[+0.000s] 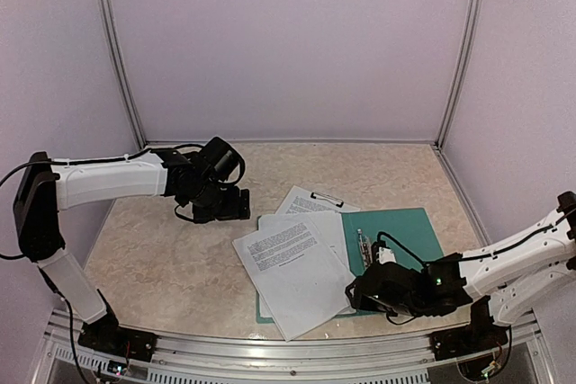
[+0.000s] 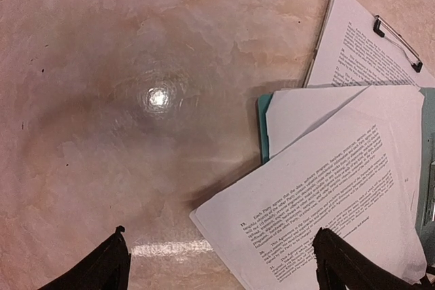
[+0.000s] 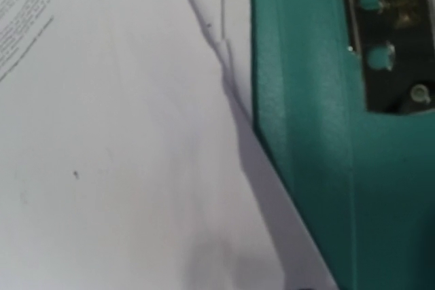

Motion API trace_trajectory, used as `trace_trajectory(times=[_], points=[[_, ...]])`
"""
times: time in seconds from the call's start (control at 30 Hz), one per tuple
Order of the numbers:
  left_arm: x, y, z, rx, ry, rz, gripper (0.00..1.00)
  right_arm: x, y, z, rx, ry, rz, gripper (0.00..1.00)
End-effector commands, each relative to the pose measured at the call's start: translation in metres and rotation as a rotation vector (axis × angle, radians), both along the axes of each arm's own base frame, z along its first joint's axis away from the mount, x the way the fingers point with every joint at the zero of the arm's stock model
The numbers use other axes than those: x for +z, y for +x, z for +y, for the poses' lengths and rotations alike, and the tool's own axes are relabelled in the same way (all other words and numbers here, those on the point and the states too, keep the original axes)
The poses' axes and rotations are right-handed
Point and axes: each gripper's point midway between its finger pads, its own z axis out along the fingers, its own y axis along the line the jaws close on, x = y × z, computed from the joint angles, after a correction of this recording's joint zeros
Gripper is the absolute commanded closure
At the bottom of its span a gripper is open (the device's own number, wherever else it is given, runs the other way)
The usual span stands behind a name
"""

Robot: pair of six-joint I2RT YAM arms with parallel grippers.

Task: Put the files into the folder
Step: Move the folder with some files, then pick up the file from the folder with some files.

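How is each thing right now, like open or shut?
Dark teal-green card folder, open, flat.
Loose white printed paper sheets, fanned over the folder's left half, unclipped.
Small metal spine clip, holding no sheet.
Clipboard with silver clip, flat, gripping a printed sheet.
Left gripper, jaws open, above the table.
Right gripper, low by the sheets; jaws hidden.

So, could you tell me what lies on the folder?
Loose printed sheets cover the left half of the folder, beside its metal clip; anything beneath them is hidden.
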Motion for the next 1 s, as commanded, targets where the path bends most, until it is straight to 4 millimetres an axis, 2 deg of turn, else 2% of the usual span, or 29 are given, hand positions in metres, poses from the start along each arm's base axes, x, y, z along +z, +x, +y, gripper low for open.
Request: trace_trajectory(times=[0.0, 0.07, 0.17, 0.23, 0.37, 0.47, 0.73, 0.97], points=[[0.013, -0.002, 0.000, 0.004, 0.002, -0.022, 0.09, 0.005, -0.001, -0.003, 0.011, -0.067, -0.010, 0.50], [0.013, -0.006, 0.000, 0.010, -0.009, -0.015, 0.08, 0.011, 0.001, -0.007, 0.009, -0.105, -0.028, 0.42], [0.012, -0.018, -0.002, 0.019, -0.068, 0.012, 0.08, 0.024, 0.006, -0.009, 0.020, -0.157, -0.072, 0.22], [0.008, -0.030, -0.005, 0.023, -0.118, 0.041, 0.07, 0.034, 0.011, -0.007, 0.039, -0.190, -0.110, 0.16], [0.001, -0.059, -0.013, 0.033, -0.244, 0.096, 0.07, 0.056, 0.024, 0.005, 0.120, -0.277, -0.193, 0.15], [-0.005, -0.075, -0.020, 0.030, -0.310, 0.131, 0.07, 0.062, 0.036, 0.018, 0.189, -0.315, -0.210, 0.15], [-0.021, -0.092, -0.041, 0.051, -0.482, 0.222, 0.11, 0.052, 0.084, 0.036, 0.325, -0.261, -0.182, 0.19], [-0.045, -0.101, -0.053, 0.091, -0.518, 0.309, 0.15, 0.041, 0.109, 0.055, 0.426, -0.211, -0.153, 0.22]])
